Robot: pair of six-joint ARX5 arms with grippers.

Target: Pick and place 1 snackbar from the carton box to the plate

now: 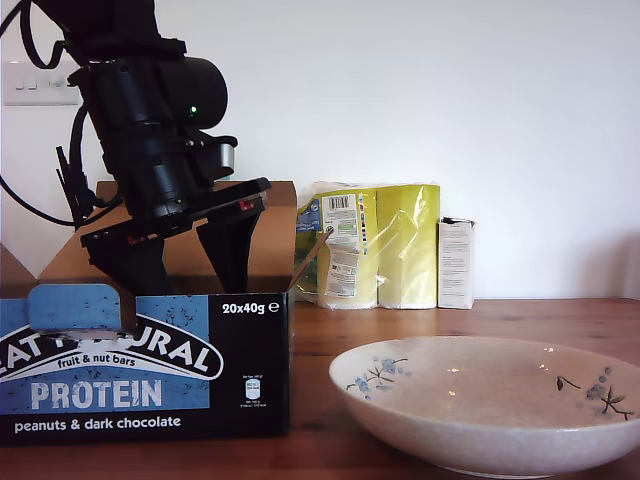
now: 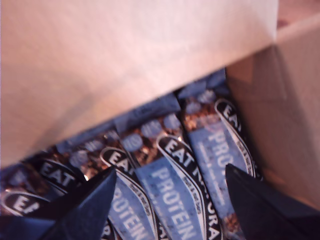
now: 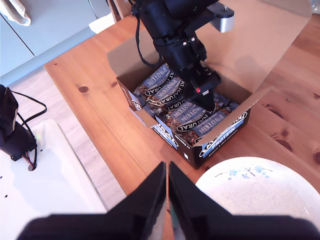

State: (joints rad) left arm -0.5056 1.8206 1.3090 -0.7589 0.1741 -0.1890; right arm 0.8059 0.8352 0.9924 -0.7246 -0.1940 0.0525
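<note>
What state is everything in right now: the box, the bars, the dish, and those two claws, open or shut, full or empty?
carton box: top flaps open, holding rows of bars.
snackbars: all lying in the box, none gripped.
plate: empty where visible.
my first gripper: open, lowered into the box over the bars, holding nothing.
my second gripper: shut, empty, held above the table.

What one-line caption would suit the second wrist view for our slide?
My first gripper, jaws open, dips into the carton box of snackbars; the plate sits beside it.
</note>
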